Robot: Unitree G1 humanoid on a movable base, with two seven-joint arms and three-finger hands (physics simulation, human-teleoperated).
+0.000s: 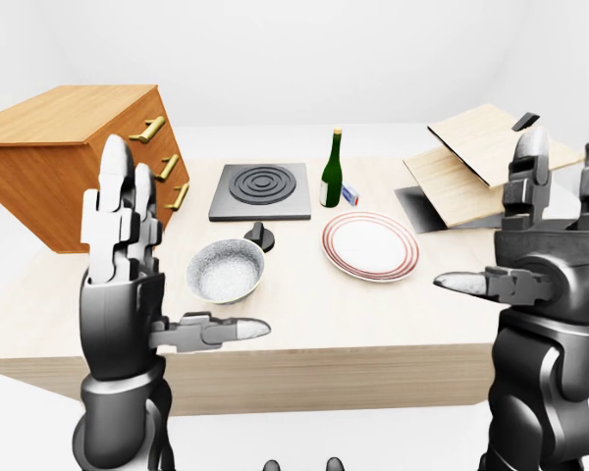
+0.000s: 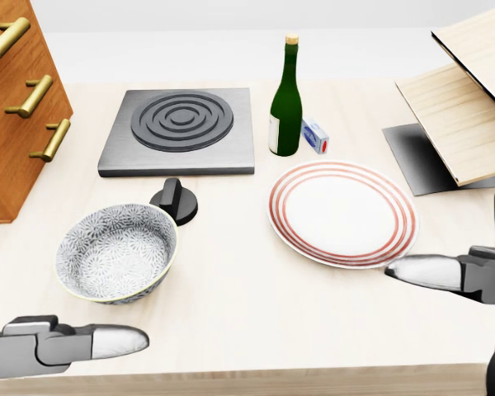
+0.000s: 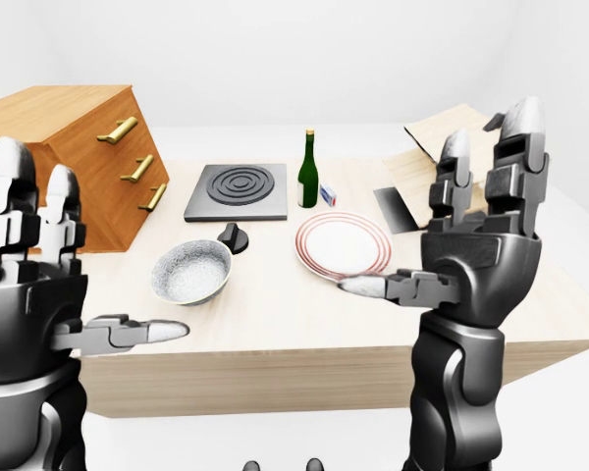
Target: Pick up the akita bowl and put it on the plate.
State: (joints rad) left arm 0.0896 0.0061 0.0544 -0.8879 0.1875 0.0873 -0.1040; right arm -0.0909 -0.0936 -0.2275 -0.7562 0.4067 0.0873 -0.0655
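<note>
The akita bowl [image 2: 115,254], white with a fine grey pattern, stands upright on the light wooden table [image 2: 231,322], left of centre in the head view. To its right lies the white plate [image 2: 342,213] with red rings, bare. My left hand [image 1: 182,250] is raised over the table's bottom edge, below and left of the bowl, fingers straight up and thumb out: open, holding nothing. My right hand [image 3: 417,206] is raised the same way at the right, below the plate, open and apart from it.
A dark square burner [image 2: 181,128] and a black knob [image 2: 175,202] sit above the bowl. A green bottle [image 2: 286,103] and a small blue box [image 2: 315,135] stand above the plate. A wooden drawer chest [image 1: 69,157] is at the left, tilted wooden boards [image 1: 481,162] at the right.
</note>
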